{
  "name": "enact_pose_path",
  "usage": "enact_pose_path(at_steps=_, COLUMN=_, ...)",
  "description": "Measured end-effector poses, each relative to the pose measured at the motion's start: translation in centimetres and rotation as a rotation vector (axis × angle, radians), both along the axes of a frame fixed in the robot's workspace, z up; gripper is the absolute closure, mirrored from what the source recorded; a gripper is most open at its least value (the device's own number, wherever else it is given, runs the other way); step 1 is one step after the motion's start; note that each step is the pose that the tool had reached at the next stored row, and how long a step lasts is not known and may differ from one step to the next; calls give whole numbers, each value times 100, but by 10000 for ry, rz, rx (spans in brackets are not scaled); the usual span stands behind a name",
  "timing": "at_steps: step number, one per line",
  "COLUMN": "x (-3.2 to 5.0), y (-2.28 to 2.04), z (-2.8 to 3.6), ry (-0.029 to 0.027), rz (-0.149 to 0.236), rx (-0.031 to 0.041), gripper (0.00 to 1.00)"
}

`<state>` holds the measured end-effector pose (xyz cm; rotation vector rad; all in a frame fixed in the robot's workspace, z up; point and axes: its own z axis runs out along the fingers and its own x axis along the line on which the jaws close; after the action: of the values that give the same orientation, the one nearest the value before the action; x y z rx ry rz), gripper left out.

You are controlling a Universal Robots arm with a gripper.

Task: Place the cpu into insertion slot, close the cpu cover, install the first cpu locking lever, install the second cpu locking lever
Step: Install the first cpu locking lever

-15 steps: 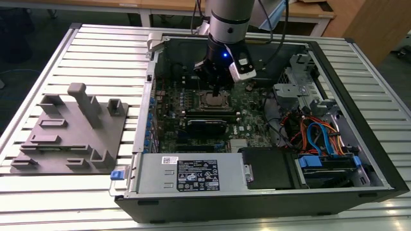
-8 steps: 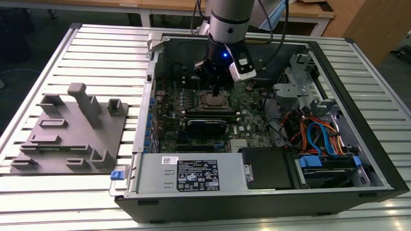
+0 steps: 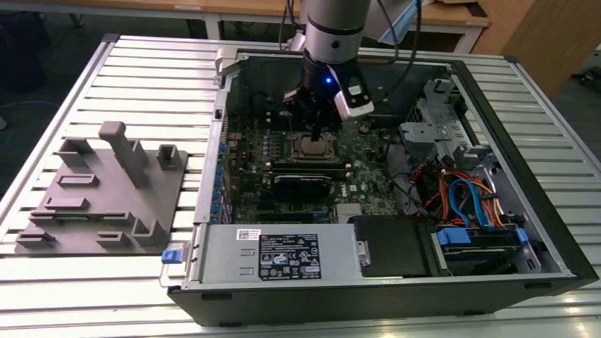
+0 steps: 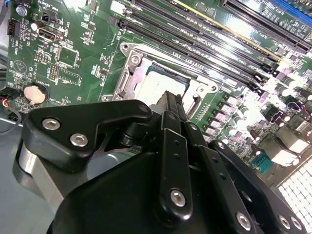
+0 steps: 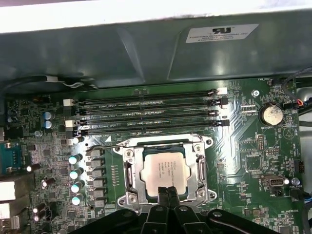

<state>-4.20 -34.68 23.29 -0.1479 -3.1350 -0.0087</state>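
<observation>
While looking straight under the gripper (image 5: 168,191), find the cpu (image 5: 163,165) lying flat, dull silver top up, seated in the insertion slot (image 5: 124,197). Framed all round by the cpu cover (image 5: 199,168), itself lying flat over the slot with the chip showing through its square cut-out. Tips of the tool pressed together, nothing held between them, set at the chip's nearest edge; touching it or just above it, cannot tell which. Same closed gripper (image 4: 170,100) in the second wrist view, crossing in front of the cpu (image 4: 158,80) and hiding its nearer part.

Along the slot's side farthest from the tips, note a thin wire lever (image 5: 156,138) lying level with the board. Just beyond that, four long black memory slots (image 5: 146,114) running parallel. To one side of the tool, a row of pale-capped capacitors (image 5: 74,173); to the other side and farther off, a round coin battery (image 5: 271,114).

In the exterior view, see the gripper (image 3: 314,132) hanging from the arm (image 3: 333,28) inside an open computer case (image 3: 376,296), tips over the cpu (image 3: 308,146). Toward the exterior view's right of the tool, blue and orange cables (image 3: 465,201). Well apart from it, toward the exterior view's left, a grey moulded fixture (image 3: 103,190) on the slatted table (image 3: 141,63).
</observation>
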Motion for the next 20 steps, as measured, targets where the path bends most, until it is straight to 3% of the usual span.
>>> enact_pose_path(at_steps=2, x=-12, y=0, z=5, ry=-36, rz=2, rx=-3, gripper=90)
enact_pose_path(at_steps=7, x=-27, y=0, z=62, ry=-41, rz=98, rx=7, gripper=90)
enact_pose_path(at_steps=12, x=-65, y=0, z=68, ry=-42, rz=386, rx=8, gripper=90)
enact_pose_path(at_steps=20, x=-237, y=0, z=65, ry=-44, rz=433, rx=5, gripper=90)
